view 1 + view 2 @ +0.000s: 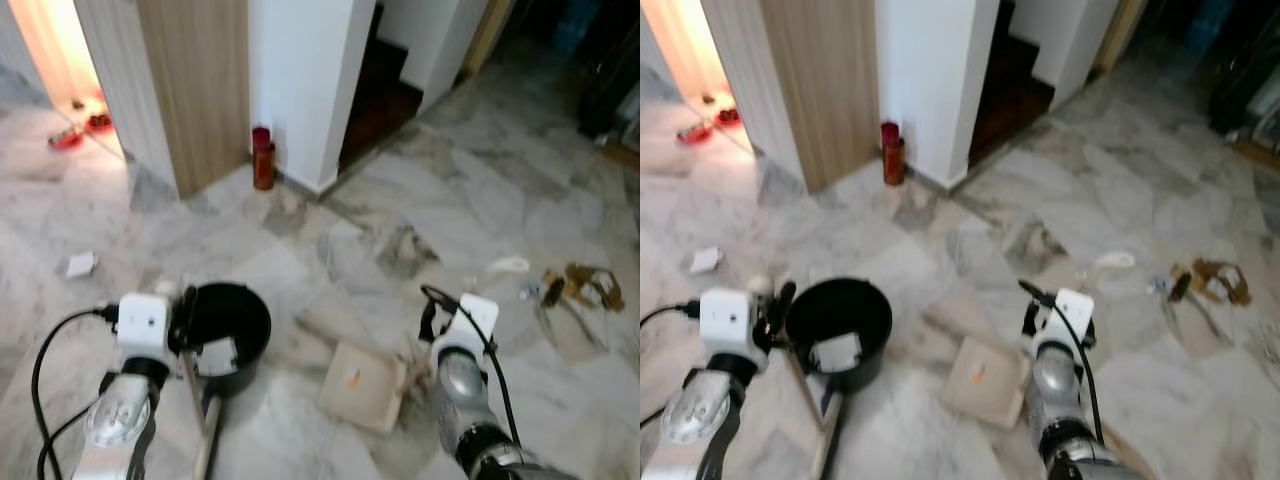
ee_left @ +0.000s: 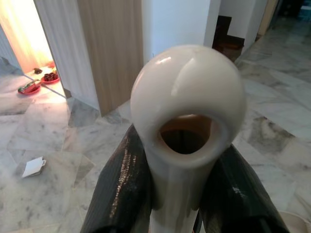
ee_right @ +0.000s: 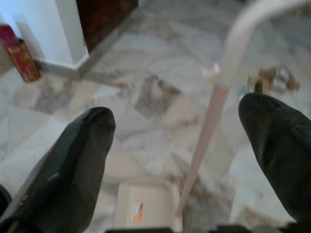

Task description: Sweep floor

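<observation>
My left gripper point(image 2: 178, 190) is shut on the cream, rounded end of a broom handle point(image 2: 187, 97) that has a hole through it. In the left eye view the left gripper point(image 1: 184, 308) sits at the rim of a black bucket point(image 1: 228, 338), and the wooden stick point(image 1: 192, 385) runs down beside it. My right gripper point(image 3: 194, 126) is open, its fingers point(image 3: 77, 160) spread wide above a beige dustpan point(image 1: 365, 385). The dustpan's long pale handle point(image 3: 206, 126) rises between the two fingers without touching them.
Brown litter point(image 1: 580, 285) and a white scrap point(image 1: 507, 265) lie on the marble floor at the right. A paper scrap point(image 1: 80, 264) lies at the left. A red can point(image 1: 263, 158) stands by the white wall corner. Dark stairs point(image 1: 385, 90) rise behind it.
</observation>
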`<state>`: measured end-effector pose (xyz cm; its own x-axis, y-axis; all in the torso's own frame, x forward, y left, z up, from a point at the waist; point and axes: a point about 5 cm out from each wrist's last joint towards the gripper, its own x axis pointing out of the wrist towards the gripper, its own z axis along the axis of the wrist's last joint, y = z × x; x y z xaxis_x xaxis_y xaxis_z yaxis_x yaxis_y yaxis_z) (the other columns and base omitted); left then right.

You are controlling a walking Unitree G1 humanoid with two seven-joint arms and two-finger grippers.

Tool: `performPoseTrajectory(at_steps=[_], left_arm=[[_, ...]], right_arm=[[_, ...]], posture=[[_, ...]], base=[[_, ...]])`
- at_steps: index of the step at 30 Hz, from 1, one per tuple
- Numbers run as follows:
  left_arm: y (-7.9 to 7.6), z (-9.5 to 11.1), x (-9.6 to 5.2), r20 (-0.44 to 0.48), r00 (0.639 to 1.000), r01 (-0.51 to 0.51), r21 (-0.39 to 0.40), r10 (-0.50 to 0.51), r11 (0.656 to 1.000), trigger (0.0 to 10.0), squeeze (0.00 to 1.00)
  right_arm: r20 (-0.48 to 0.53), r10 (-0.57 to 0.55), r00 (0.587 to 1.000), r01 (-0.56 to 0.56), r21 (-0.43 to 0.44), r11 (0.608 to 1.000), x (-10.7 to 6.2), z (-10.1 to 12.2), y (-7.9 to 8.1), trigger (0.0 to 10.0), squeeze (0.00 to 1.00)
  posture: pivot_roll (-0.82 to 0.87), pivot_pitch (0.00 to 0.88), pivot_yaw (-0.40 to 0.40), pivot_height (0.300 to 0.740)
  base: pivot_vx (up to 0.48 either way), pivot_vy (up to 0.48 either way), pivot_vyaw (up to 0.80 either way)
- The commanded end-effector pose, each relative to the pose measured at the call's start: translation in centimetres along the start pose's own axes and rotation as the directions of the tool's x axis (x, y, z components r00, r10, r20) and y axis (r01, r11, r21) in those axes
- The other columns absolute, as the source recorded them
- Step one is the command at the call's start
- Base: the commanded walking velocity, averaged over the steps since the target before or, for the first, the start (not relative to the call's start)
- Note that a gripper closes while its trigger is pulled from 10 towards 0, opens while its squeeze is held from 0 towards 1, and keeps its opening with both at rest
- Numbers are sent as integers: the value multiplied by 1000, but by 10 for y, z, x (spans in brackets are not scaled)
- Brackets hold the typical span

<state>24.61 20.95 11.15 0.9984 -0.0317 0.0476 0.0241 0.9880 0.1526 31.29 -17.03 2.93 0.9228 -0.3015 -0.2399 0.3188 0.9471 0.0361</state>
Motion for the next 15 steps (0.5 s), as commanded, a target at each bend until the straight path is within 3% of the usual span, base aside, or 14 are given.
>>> performPoseTrajectory(at_steps=[1,4,6,11,15], left_arm=[[-5,-2,0,3,1000,7,-5,-7,1000,10000,0],[-6,-3,2,5,1000,6,-16,-6,1000,10000,0],[-7,-3,3,3,1000,5,-22,-5,1000,10000,0],[-5,-3,3,3,1000,2,-8,-2,1000,10000,0],[-2,-2,5,9,1000,13,7,-13,1000,10000,0]], right_arm=[[40,-6,999,6,-24,1000,2,5,-7,10000,0],[57,11,998,-10,-30,1000,3,8,-8,10000,0],[57,14,998,-13,-19,1000,4,10,-10,10000,0],[75,11,997,-11,-8,1000,6,13,-10,10000,0],[76,14,997,-14,0,1000,5,13,-6,10000,0]], posture=[[252,38,-117,740],[248,36,-119,740],[250,35,-121,740],[254,32,-118,740],[265,20,-96,740]], base=[[0,0,0],[0,0,0],[0,480,0],[0,432,-800],[0,67,-786]])
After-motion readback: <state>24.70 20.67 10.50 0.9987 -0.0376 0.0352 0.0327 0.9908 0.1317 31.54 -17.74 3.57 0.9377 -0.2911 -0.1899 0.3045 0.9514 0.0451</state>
